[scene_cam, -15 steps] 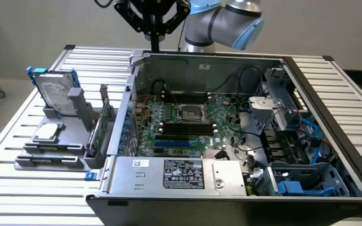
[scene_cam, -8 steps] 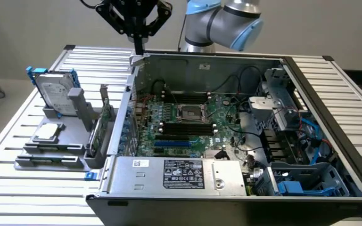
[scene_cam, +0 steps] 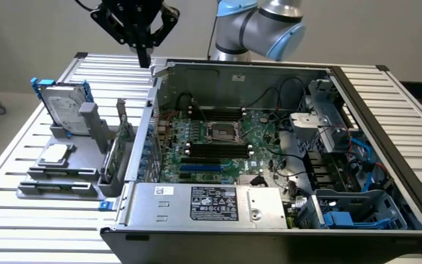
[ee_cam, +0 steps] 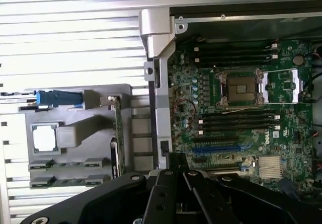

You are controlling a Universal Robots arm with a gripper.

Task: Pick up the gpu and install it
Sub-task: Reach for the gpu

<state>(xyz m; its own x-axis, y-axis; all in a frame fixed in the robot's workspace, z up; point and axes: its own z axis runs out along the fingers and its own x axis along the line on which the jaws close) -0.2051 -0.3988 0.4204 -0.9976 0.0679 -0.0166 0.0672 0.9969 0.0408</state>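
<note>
The gpu (scene_cam: 126,144) stands on edge in a slot of the grey holder (scene_cam: 86,175), green board showing, just outside the open computer case's wall. From above, the gpu (ee_cam: 116,126) is a thin green edge beside that wall. My black gripper (scene_cam: 144,60) hangs high over the case's far corner on the exterior view's left, well above the gpu. Its fingers are shut together with nothing between them. In the wrist view the gripper (ee_cam: 176,159) sits over the case wall. A blue slot (ee_cam: 216,147) lies on the motherboard (ee_cam: 241,113).
The holder also carries a silver hard drive with blue rails (scene_cam: 64,110), a processor chip (scene_cam: 55,155) and memory sticks (scene_cam: 50,187). Inside the case (scene_cam: 387,165) are a power supply (scene_cam: 218,204), cables and a drive cage (scene_cam: 328,118). Everything rests on a slatted metal table (scene_cam: 20,220).
</note>
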